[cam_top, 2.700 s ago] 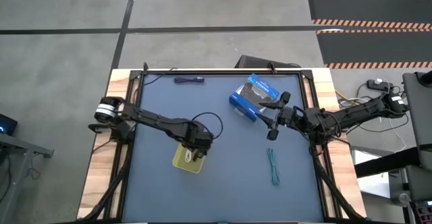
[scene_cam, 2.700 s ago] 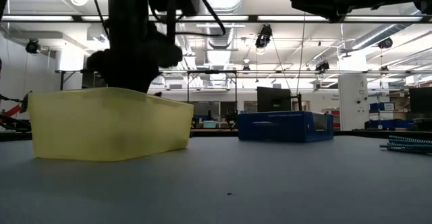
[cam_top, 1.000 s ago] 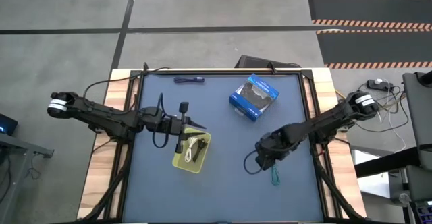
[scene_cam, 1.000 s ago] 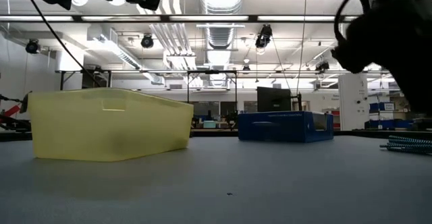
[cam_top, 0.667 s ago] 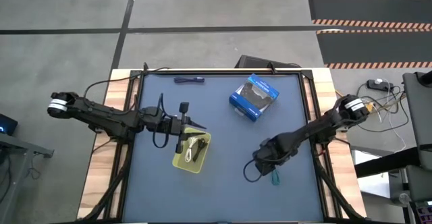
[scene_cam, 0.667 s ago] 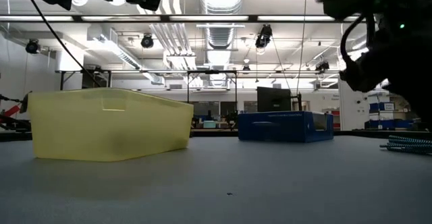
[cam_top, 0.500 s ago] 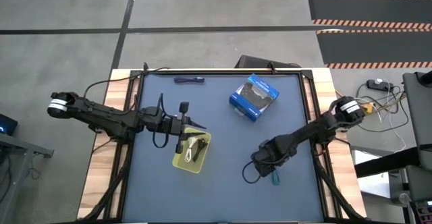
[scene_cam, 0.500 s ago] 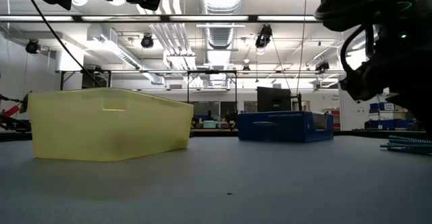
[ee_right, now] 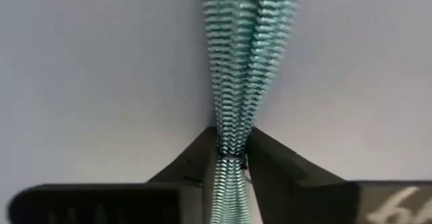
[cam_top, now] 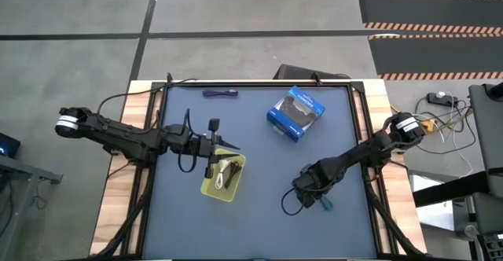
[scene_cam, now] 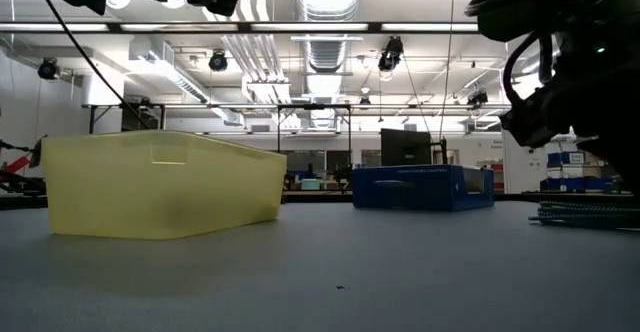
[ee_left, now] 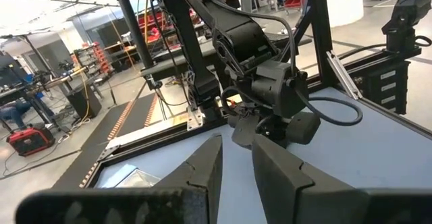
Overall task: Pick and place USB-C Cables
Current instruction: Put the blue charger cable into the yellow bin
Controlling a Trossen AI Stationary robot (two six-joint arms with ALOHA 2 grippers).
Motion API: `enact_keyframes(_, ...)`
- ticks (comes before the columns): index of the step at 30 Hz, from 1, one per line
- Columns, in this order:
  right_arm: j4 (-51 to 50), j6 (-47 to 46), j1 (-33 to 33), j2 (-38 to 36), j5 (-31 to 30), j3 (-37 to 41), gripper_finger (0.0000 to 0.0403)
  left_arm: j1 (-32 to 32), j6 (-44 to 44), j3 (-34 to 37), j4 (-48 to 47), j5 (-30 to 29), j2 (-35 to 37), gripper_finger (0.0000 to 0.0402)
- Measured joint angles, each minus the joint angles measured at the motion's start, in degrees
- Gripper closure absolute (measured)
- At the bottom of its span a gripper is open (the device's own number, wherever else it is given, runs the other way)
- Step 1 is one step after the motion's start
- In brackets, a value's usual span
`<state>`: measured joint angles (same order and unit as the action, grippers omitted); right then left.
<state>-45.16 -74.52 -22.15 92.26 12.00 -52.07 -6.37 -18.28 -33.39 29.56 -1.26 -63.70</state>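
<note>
Teal cable clamped in our right gripper on the blue-grey tabletop, left gripper apart, workshop behind.

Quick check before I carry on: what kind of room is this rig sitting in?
Most likely a large industrial workshop or robotics lab: exposed ceiling ducts and strip lights overhead, metal racking and workbenches beyond the blue-topped table, and a bare concrete floor with hazard-striped mats.
</note>
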Motion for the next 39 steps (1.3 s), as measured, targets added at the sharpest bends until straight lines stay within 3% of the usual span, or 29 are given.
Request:
enact_keyframes(5, 0.11, 2.68, 0.0, -1.71, -0.61, 0.21, 0.038, 0.0, 0.02, 0.0, 0.02, -0.2, 0.0, 0.0336)
enact_keyframes(13, 1.08, 8.55, 0.04, -5.34, -5.55, 0.24, 0.0379, -0.02, 1.17, 0.0, 1.53, -0.2, 0.0, 0.0336)
enact_keyframes(21, 4.68, 13.84, 0.04, -10.01, -16.3, 0.3, 0.0379, -0.02, 1.53, 0.0, 1.53, -0.17, -0.02, 0.0336)
enact_keyframes(28, 21.19, 26.27, 1.02, -11.9, -25.04, 3.17, 0.0379, -0.02, 1.62, 0.02, 1.62, -0.17, -0.02, 0.0336)
enact_keyframes(39, 56.17, 53.62, 5.33, -9.98, -25.76, 7.59, 0.038, -0.02, 4.35, 0.0, 3.45, -0.15, -0.04, 0.0336)
